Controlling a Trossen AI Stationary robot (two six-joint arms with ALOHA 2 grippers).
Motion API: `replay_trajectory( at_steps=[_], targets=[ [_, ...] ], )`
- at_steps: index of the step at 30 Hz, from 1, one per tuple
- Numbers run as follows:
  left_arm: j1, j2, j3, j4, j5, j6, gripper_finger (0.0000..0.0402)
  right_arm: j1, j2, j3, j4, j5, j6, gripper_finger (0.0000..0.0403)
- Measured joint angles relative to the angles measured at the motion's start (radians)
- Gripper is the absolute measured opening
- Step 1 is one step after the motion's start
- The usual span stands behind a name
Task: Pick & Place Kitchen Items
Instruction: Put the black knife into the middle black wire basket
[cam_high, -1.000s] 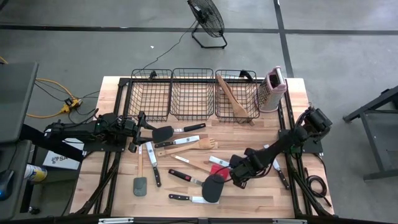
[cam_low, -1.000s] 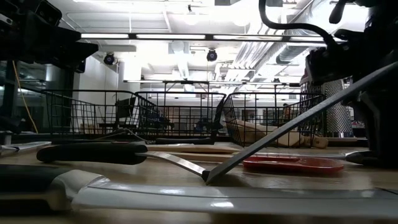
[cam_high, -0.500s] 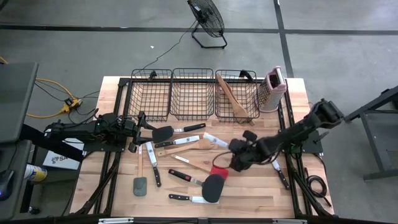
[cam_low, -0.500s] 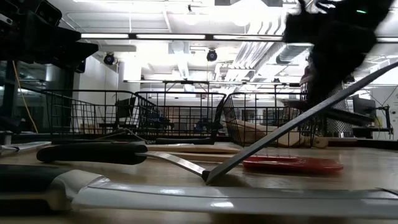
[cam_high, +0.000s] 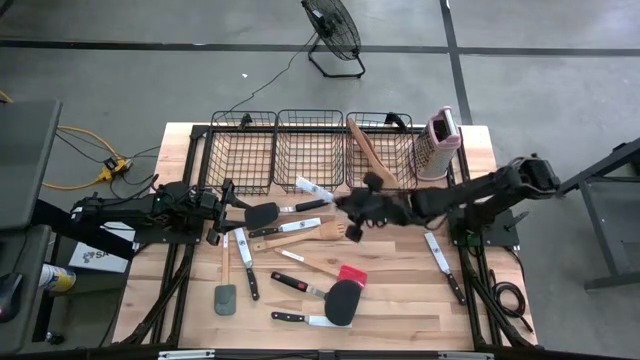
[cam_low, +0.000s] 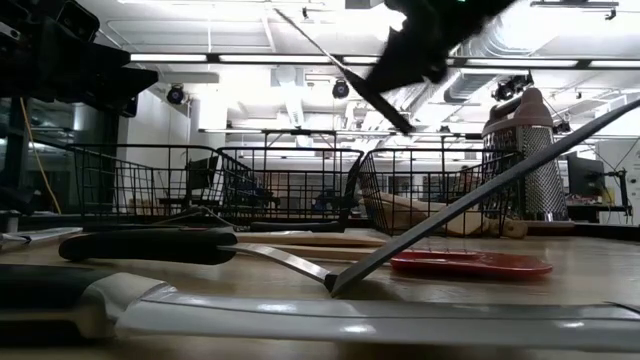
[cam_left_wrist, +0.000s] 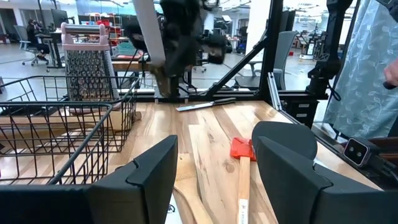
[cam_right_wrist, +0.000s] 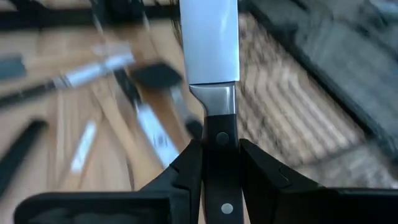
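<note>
R pincer (cam_high: 352, 207) clenched on black handle of a steel knife (cam_high: 314, 188); both fingers (cam_right_wrist: 186, 168) press the handle sides, blade pointing away from wrist. Knife is in the air, off the counter (cam_high: 400, 300), blade tip just in front of middle wire basket (cam_high: 309, 152), arm stretched across from R side. Low view: knife (cam_low: 345, 72) tilted, high above the baskets.

L pincer (cam_high: 222, 210) released, nothing between fingers (cam_left_wrist: 149, 174); sits well above the counter at L edge, near a black spatula (cam_high: 262, 214).

Rest of utensils on counter: red-headed spatula (cam_high: 350, 273) mid-counter, large black spatula (cam_high: 341, 301) just beside it toward front edge, grey spatula (cam_high: 225, 296) front L, several knives incl. one (cam_high: 437, 251) lying toward R side. Wooden spatula (cam_high: 372, 155) already in R basket (cam_high: 381, 152), leaning diagonally. L basket (cam_high: 241, 152) – empty.

Box grater (cam_high: 439, 143) upright just R of R basket. Floor fan (cam_high: 333, 30) well behind counter.
</note>
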Motion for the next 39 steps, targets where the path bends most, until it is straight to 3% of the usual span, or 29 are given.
replay_trajectory(
  at_steps=[5, 14, 29, 39],
  targets=[
    [0.000, 0.000, 0.012, -0.016, 0.000, -0.128, 0.0212, -0.107, 0.000, 0.001, 0.181, -0.160, -0.158, 0.0074],
    [0.000, 0.000, 0.014, -0.016, 0.000, -0.130, 0.0212, -0.239, 0.000, 0.001, 0.309, -0.433, -0.257, 0.0074],
    [0.000, 0.000, 0.015, 0.179, -0.003, -0.099, 0.0212, -0.367, 0.000, 0.002, 0.389, -0.622, -0.259, 0.0074],
    [0.000, 0.070, 0.015, 0.260, -0.257, -0.074, 0.0212, -0.389, 0.077, 0.003, 0.612, -0.700, -0.195, 0.0074]
  ],
)
